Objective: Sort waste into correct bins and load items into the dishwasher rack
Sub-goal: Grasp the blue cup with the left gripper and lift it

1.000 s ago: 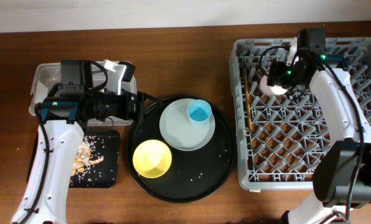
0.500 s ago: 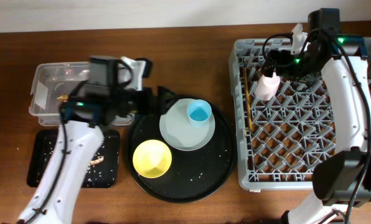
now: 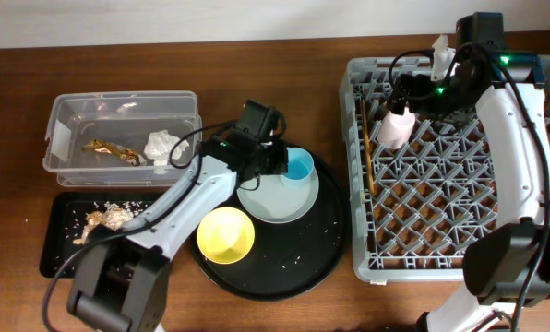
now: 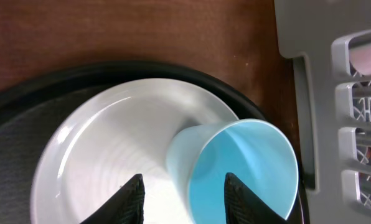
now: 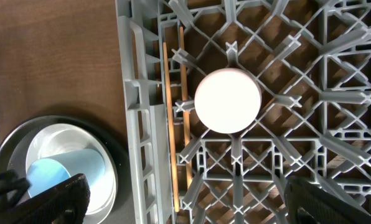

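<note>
My left gripper (image 3: 287, 164) (image 4: 185, 200) is down at the blue cup (image 3: 297, 167) (image 4: 248, 168), which stands on the pale plate (image 3: 268, 198) (image 4: 98, 149). Its jaws straddle the cup's near wall, one finger inside and one outside, with a gap showing. A yellow bowl (image 3: 225, 233) sits beside the plate. The pink cup (image 3: 395, 127) (image 5: 228, 101) rests upside down in the grey rack (image 3: 356, 203) (image 5: 136, 124), next to the chopsticks (image 3: 368, 152) (image 5: 171, 124). My right gripper (image 3: 421, 97) (image 5: 195, 202) hangs wide open above it, holding nothing.
The clear tub (image 3: 72, 109) at back left holds the gold foil wrapper (image 3: 109, 148) and the white tissue (image 3: 161, 145). The flat black tray (image 3: 63, 258) in front of it carries food scraps (image 3: 104, 219). Plate and bowl sit on a round black tray (image 3: 298, 267).
My left arm swung from the tub over to the round tray and its jaws narrowed around the blue cup's wall. The right gripper released the pink cup and drew back from it.
</note>
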`<state>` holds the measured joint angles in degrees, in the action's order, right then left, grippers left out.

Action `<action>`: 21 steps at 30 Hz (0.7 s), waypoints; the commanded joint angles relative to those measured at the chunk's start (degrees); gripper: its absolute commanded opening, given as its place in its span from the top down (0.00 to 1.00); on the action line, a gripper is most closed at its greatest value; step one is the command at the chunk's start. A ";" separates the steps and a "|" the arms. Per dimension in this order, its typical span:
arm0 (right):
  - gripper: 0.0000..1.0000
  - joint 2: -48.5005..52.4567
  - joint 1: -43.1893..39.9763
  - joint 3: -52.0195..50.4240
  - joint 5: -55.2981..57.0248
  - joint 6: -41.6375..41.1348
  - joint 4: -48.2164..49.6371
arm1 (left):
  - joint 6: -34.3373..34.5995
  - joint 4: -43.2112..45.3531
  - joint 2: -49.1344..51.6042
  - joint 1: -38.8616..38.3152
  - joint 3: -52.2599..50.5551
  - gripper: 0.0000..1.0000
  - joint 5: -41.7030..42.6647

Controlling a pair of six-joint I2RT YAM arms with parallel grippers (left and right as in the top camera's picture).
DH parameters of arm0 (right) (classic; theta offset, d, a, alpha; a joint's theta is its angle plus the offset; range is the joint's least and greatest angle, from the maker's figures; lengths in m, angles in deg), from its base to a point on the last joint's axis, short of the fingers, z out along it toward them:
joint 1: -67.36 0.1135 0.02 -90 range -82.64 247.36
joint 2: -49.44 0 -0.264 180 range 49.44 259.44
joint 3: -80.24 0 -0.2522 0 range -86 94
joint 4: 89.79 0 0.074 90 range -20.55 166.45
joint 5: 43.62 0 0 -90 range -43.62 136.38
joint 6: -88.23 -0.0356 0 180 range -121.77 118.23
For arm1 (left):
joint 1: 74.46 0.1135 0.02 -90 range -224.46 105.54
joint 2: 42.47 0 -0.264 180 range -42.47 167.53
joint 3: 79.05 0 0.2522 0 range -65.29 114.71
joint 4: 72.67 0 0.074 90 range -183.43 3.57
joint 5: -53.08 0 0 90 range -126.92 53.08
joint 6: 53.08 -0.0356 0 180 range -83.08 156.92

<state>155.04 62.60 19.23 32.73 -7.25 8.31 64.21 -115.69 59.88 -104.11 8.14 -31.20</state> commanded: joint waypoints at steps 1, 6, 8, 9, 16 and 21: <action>0.02 -0.48 -0.15 0.83 -0.74 0.57 -0.02 | 0.55 0.81 3.37 -1.51 0.55 0.59 0.57; 0.01 -0.48 -0.15 0.83 -0.74 0.57 -0.02 | 0.52 0.33 3.85 -1.86 0.55 0.78 0.48; 0.02 -0.48 -0.15 0.83 -0.74 0.57 -0.02 | 0.52 -0.79 3.85 -1.86 0.52 0.82 0.46; 0.02 -0.48 -0.15 0.83 -0.74 0.57 -0.02 | 0.50 -1.25 3.85 -1.86 0.50 0.82 0.42; 0.01 -0.48 -0.15 0.83 -0.74 0.57 -0.02 | 0.52 -2.84 3.85 -1.86 0.17 0.90 0.46; 0.02 -0.48 -0.15 0.83 -0.74 0.57 -0.02 | 0.46 -2.93 2.56 -1.44 0.76 0.99 0.48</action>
<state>155.04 62.60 19.23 32.71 -7.11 8.29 64.87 -118.68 63.09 -105.75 8.14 -31.16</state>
